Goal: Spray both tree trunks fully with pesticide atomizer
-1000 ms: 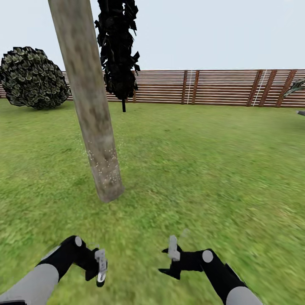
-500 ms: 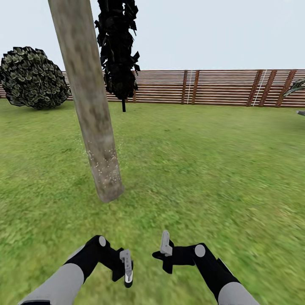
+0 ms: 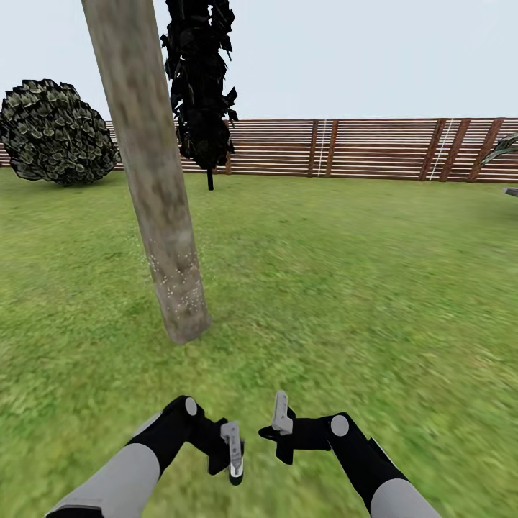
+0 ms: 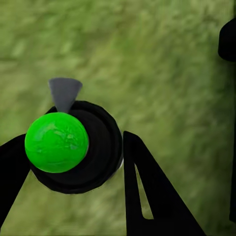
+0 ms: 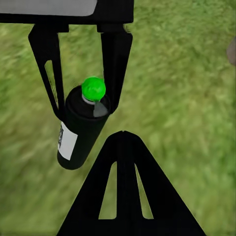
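One thick, mottled grey-brown tree trunk (image 3: 155, 187) leans on the lawn ahead and to the left, with white specks on its lower part (image 3: 176, 277). The pesticide atomizer (image 5: 81, 132) is a black bottle with a white label and a bright green cap (image 4: 56, 142). It hangs upright over the grass, and my left gripper (image 3: 230, 452) is shut on it near the top. My right gripper (image 3: 280, 414) is shut and holds nothing. It sits just right of the atomizer (image 3: 235, 471) without touching it. Both grippers are low over the grass, short of the trunk's base.
A brown slat fence (image 3: 360, 147) closes the far side of the lawn. A round bush (image 3: 54, 133) stands at the back left. A dark slim tree (image 3: 201, 79) rises behind the trunk. A palm frond (image 3: 503, 147) pokes in at the right edge. Open grass lies ahead and right.
My left arm has swung inward to the right with the atomizer, closer to the right gripper. The right gripper shifted slightly left earlier, then held still.
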